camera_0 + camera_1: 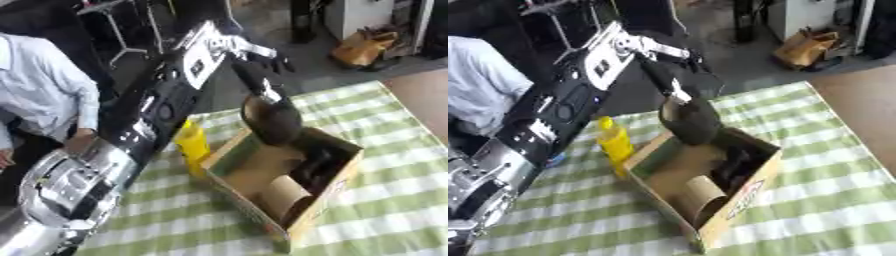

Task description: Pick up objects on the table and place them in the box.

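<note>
Left hand [262, 54] seemingly gripping pan [271, 120] handle

Table under me wears a green-and-white checked cloth [394, 200], running askew toward the lower right. Beyond its far edge, grey floor [306, 65], dull, evenly lit. Reddish-brown patch of bare table top [859, 105] at my right, beside the cloth. A yellow-orange bag [367, 47] slumps on the floor near a white cabinet [802, 17]. Thin metal stand legs [122, 30] at upper left. A person in a pale blue shirt [39, 85] stands at the left edge. Light is flat; shadows soft.
</note>
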Motion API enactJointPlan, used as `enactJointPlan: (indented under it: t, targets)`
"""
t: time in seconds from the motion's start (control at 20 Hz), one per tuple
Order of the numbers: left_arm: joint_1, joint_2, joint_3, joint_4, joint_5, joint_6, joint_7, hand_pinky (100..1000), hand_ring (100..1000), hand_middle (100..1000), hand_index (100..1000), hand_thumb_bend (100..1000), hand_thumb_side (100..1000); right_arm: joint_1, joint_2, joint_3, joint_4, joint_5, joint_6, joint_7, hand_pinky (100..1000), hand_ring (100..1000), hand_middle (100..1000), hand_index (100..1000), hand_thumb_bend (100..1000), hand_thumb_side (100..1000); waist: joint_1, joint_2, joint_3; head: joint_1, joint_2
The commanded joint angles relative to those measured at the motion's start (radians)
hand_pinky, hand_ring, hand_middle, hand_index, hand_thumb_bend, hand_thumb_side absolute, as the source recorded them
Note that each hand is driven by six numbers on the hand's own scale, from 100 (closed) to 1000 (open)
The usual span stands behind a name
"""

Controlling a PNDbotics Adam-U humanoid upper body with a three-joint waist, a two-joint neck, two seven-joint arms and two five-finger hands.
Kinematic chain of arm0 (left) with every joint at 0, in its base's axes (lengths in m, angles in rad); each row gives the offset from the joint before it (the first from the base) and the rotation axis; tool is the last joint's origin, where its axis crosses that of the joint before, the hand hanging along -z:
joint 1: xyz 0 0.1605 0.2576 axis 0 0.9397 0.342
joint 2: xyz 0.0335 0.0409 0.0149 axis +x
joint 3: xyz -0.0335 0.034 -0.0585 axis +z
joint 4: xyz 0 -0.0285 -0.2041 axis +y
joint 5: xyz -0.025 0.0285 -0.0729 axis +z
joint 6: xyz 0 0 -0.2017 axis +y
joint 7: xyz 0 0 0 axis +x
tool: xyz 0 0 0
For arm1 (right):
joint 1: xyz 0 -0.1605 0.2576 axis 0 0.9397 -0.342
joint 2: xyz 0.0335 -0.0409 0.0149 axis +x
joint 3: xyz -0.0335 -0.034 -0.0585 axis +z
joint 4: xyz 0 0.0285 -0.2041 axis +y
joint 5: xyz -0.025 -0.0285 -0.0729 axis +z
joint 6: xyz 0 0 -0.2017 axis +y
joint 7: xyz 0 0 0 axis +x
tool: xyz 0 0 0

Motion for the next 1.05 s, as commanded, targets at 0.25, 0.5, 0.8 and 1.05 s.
enactJointPlan:
  t: [0.25, 0.5, 0.8, 1.05]
  targets:
    - [-0.022, 0.029, 0.015, -0.011, -0.028, -0.034, 0.039, 1000, 1000, 993, 1000, 590, 632, -0.018, -0.004, 0.004, -0.018, -0.006, -0.015, -0.017, 828, 772, 591, 554, 100, 1000, -0.017, -0.013, 0.000, 0.005, 0.018]
    - [-0.023, 0.029, 0.021, -0.002, -0.039, -0.031, 0.025, 1000, 1000, 975, 1000, 578, 618, -0.019, -0.003, 0.004, -0.018, -0.005, -0.015, -0.017, 827, 772, 591, 554, 100, 1000, -0.018, -0.014, 0.000, 0.005, 0.020]
    - [-0.033, 0.046, 0.025, -0.016, -0.039, -0.027, 0.001, 1000, 969, 917, 1000, 527, 543, -0.019, -0.002, 0.003, -0.018, -0.003, -0.014, -0.017, 827, 772, 591, 554, 100, 1000, -0.022, -0.015, 0.003, 0.008, 0.024]
    - [-0.050, 0.140, 0.020, -0.104, 0.026, -0.018, -0.077, 886, 859, 859, 1000, 469, 521, -0.017, -0.010, -0.004, -0.018, 0.004, -0.011, -0.017, 827, 772, 592, 554, 100, 1000, -0.024, -0.017, 0.024, 0.017, 0.031]
